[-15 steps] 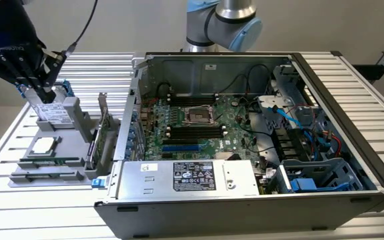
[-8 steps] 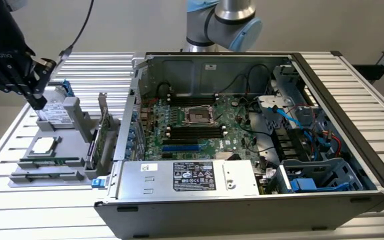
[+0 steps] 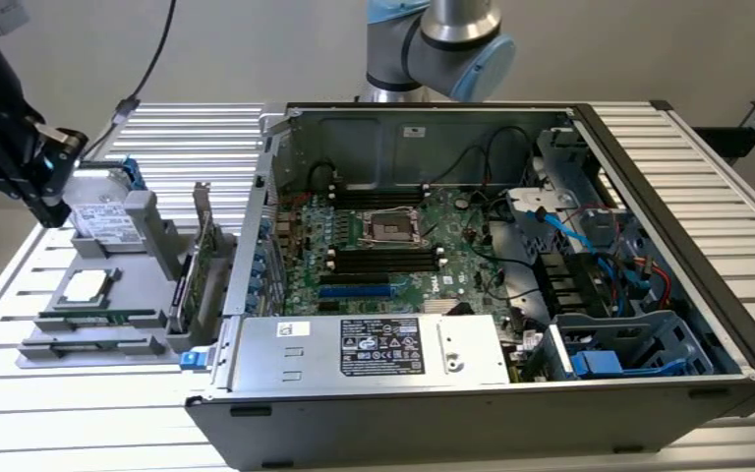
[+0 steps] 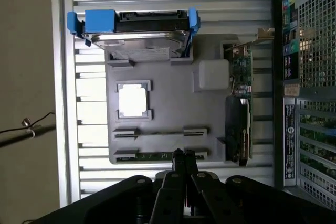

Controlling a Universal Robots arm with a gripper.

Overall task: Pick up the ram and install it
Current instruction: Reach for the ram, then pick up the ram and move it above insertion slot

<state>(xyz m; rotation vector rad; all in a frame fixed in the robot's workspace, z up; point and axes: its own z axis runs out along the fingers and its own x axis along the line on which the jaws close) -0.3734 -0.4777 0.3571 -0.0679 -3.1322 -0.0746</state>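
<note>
- The hand hangs above the grey tray, clenched and holding nothing.
- A good grasp, I think, takes the ram at its middle, across its thin sides.

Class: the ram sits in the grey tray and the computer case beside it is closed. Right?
Not quite: the exterior view shows the computer case open, its motherboard exposed. The ram does sit in the grey tray.
</note>
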